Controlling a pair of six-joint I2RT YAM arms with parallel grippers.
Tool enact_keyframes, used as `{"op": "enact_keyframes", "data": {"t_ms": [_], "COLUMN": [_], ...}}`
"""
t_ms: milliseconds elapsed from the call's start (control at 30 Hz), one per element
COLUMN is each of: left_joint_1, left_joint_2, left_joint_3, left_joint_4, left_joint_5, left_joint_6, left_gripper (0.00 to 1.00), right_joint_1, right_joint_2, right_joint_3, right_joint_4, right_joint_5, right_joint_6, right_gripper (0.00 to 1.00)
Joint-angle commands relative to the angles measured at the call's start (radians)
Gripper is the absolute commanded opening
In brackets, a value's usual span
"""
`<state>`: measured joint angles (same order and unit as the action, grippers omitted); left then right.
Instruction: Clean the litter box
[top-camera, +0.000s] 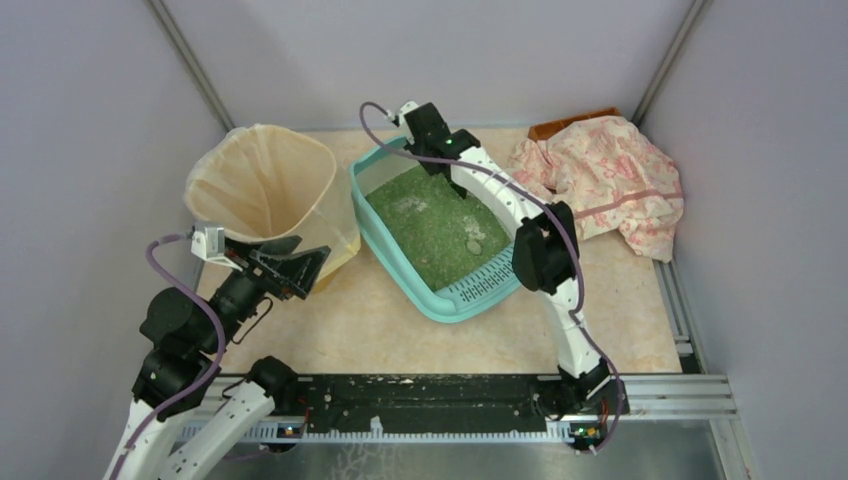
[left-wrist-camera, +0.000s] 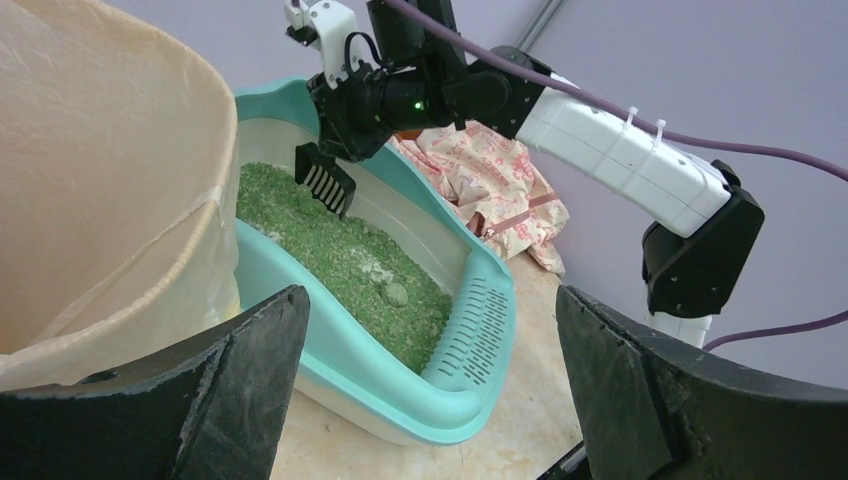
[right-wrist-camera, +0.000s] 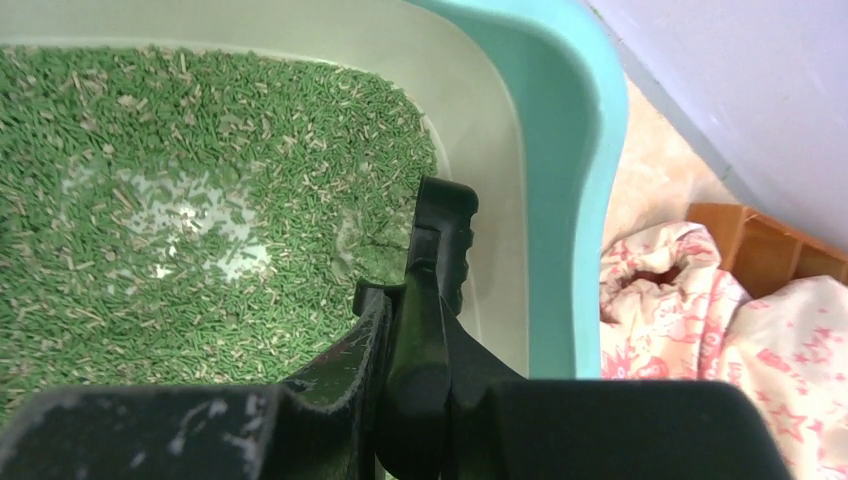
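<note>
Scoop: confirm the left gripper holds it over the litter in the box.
Wrong arm: the right gripper holds the scoop over the litter in the box, as the left wrist view shows. The left gripper is open, empty.

A: any room around the litter box (top-camera: 430, 303)?

B: near desk (top-camera: 400, 345) is open. Bin (top-camera: 325, 200) just beside its left, cloth (top-camera: 610, 185) heaped far right, right arm (top-camera: 495, 185) with the scoop (left-wrist-camera: 325, 180) hangs over the far end.

- Probably a robotics lab test booth, not a home.
- Plain grey walls (top-camera: 90, 120) and metal corner struts (top-camera: 190, 65) enclose the space beyond the jaws.
- A slotted aluminium rail (top-camera: 680, 395) edges the tabletop (top-camera: 400, 340) behind the jaws.
</note>
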<state>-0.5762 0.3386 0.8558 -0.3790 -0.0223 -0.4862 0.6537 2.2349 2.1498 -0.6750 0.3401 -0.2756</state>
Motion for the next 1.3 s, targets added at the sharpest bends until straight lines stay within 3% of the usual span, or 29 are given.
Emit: {"op": "enact_keyframes", "data": {"t_ms": [0,167,300,600,967,1267], "left_joint_1": [-0.003,-0.003,-0.002,-0.002,-0.001,-0.002], "left_joint_2": [0.005,0.034,0.049,0.077,0.097,0.105], "left_joint_3": [-0.004,0.008,0.008,0.001,-0.014,-0.023], "left_joint_4": [0.005,0.007,0.022,0.044,0.075,0.085], "left_joint_5": [0.017,0.061,0.073,0.095,0.114,0.119], "left_joint_6": [-0.002,0.01,0.011,-0.011,-0.028,-0.023], "left_gripper": [0.98,0.98,0.98,0.98,0.98,0.98], "right_joint_1": [-0.014,-0.027,-0.033,-0.099,-0.128,-0.151], "right_joint_2": [0.071,0.128,0.141,-0.002,-0.052,-0.148], "right_joint_3": [0.131,0.246,0.229,-0.04,-0.194,-0.465], "right_joint_4": [-0.129,-0.202,-0.215,0.0,0.093,0.319], "right_joint_5": [-0.213,-0.308,-0.365,-0.588,-0.655,-0.759], "right_joint_6": [0.175,0.205,0.221,0.359,0.399,0.505], "right_gripper": [0.0,0.0,0.0,0.0,0.0,0.0]}}
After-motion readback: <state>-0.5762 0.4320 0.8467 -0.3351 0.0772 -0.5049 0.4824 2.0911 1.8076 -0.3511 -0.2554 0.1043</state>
